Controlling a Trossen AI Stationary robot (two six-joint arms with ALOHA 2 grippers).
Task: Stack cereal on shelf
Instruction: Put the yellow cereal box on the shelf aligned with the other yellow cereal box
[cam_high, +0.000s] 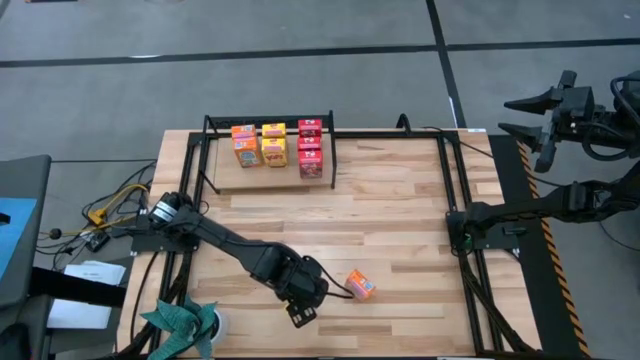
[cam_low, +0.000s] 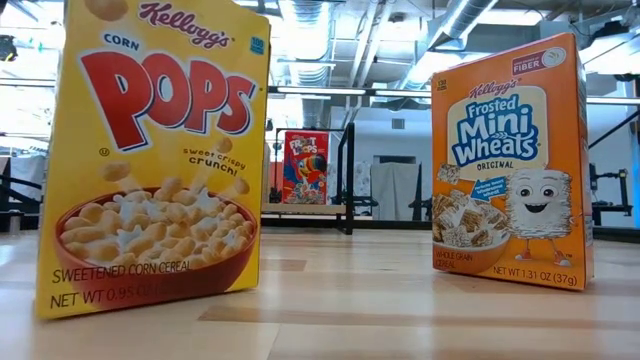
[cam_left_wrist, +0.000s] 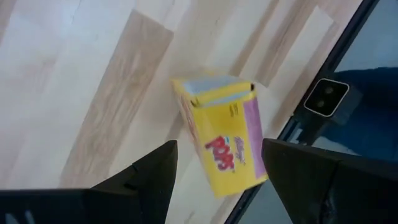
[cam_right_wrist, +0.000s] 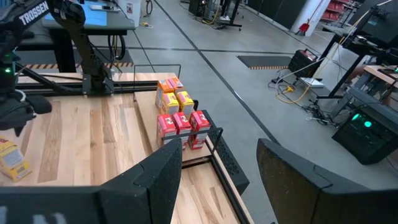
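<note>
- While parted wide over a yellow box (cam_left_wrist: 222, 143) at the tabletop's (cam_high: 400, 200) near edge, left claw (cam_high: 300, 312) grips nothing.
- Right claw (cam_high: 525, 115) wide, empty, beyond right edge.
- Stacked boxes (cam_high: 275, 145) on shelf (cam_high: 225, 175), far-left corner.

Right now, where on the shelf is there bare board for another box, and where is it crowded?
The shelf has bare board along its left part, between the left frame tube and the orange boxes. From there to the right tube it is packed: orange, yellow boxes, then red boxes. The left pincer, open, hovers far off by a yellow box.
</note>
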